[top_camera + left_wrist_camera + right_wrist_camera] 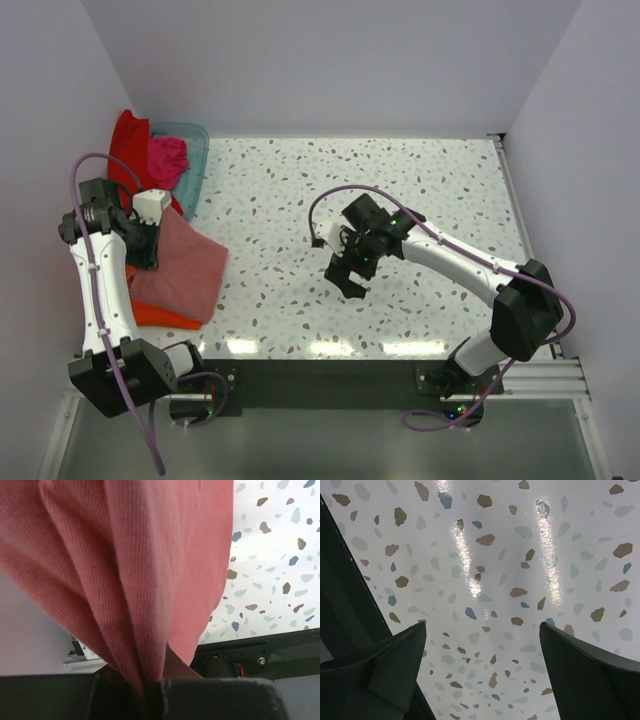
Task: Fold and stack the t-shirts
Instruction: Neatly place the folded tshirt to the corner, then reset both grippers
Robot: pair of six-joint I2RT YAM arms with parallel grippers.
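Observation:
A dusty rose-pink t-shirt (pixel 185 265) lies folded on a bright orange t-shirt (pixel 160 315) at the table's left edge. My left gripper (pixel 145 240) is shut on the pink shirt's upper left edge; in the left wrist view the cloth (pixel 125 570) hangs bunched from between the jaws. A red t-shirt (pixel 125 145) and a magenta t-shirt (pixel 168 158) lie in and over the pale blue basket (pixel 197 150) at the back left. My right gripper (pixel 352 280) is open and empty above the bare table middle, its fingers (pixel 395 660) wide apart.
White walls close in the speckled table (pixel 400 200) on the left, back and right. The black front rail (pixel 320 375) runs along the near edge by the arm bases.

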